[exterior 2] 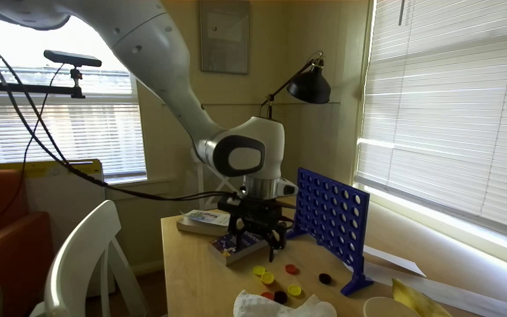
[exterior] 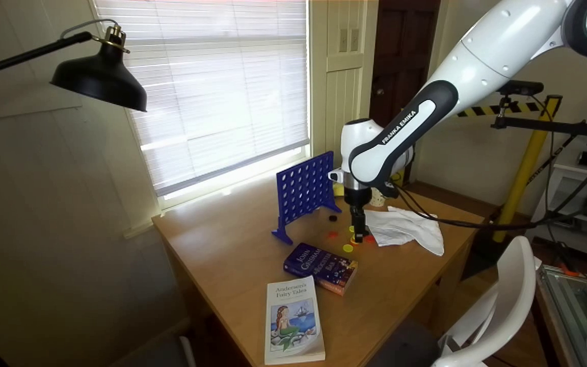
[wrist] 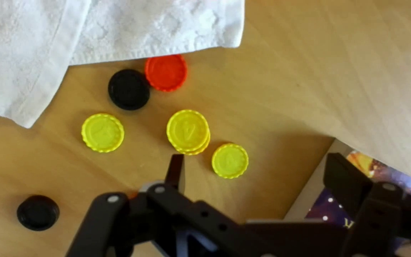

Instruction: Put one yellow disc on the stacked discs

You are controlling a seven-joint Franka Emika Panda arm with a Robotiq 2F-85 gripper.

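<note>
Clearly, we see the gripper [wrist: 257,169] above the table [wrist: 316,71], its jaws wide apart. In the wrist view we find the stack [wrist: 188,132], topped by a yellow disc [wrist: 187,129], between two loose yellow discs [wrist: 230,161], with a black disc [wrist: 128,89] just beside a red disc [wrist: 166,72] by the cloth [wrist: 137,28].

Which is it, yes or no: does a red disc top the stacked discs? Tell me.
No: in the wrist view, the stacked discs have yellow on top.

arm [exterior: 444,94]: FRANKA EMIKA | blue book [exterior: 320,267]: JOHN GRISHAM, ROOSTER BAR | white book [exterior: 294,321]: Andersen's Fairy Tales
</note>
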